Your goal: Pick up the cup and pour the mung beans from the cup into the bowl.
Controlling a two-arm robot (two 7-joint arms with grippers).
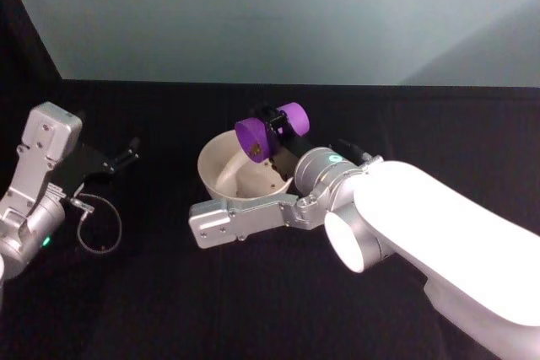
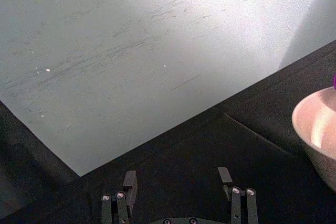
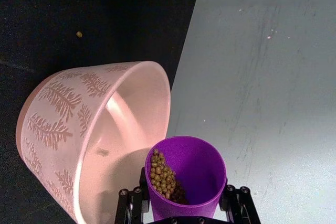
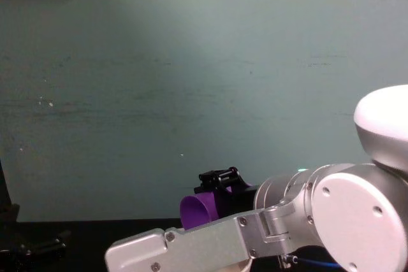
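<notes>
I have my right gripper (image 1: 274,130) pinching the small tapered purple plastic cup (image 1: 251,137), tipped on its side above the rim of the wide round cream bowl (image 1: 209,160) at its 1 o'clock, mouth toward the bowl; mung beans (image 3: 163,174) lie along the cup's inner wall up to its lip; my left gripper (image 1: 126,154), fingers spread, sits well apart at the bowl's 9 o'clock.
</notes>
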